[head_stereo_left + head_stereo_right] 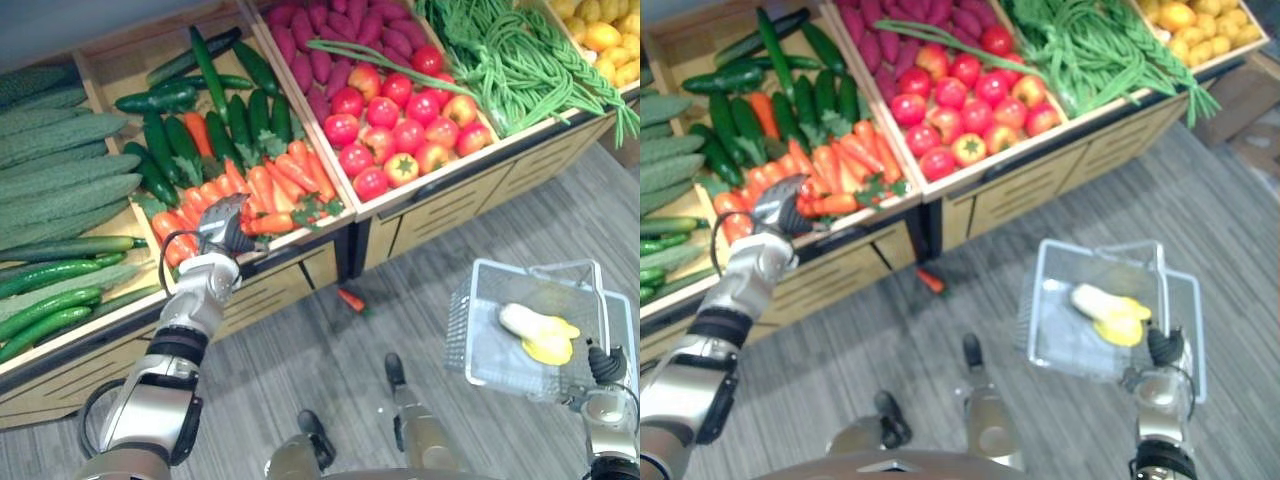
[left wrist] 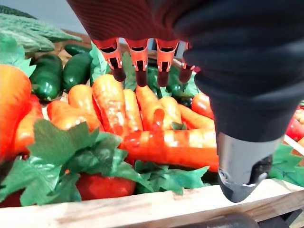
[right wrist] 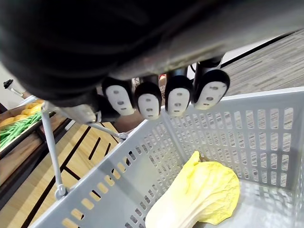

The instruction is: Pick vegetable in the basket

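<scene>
- Carrots (image 1: pixel 262 188) lie heaped at the crate's (image 2: pixel 142 206) front edge.
- Left hand (image 1: pixel 222 226) hovers over them, fingers spread, empty.
- Right hand (image 1: pixel 601 364) curls round the basket (image 1: pixel 462 322) handle.
- Risk: a shallow pinch could roll one off, joining the floor carrot (image 1: pixel 350 299).

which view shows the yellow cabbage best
The right wrist view: the cabbage lies close up on the basket floor. Both eye views show it small, from above. The left wrist view faces the carrots.
</scene>
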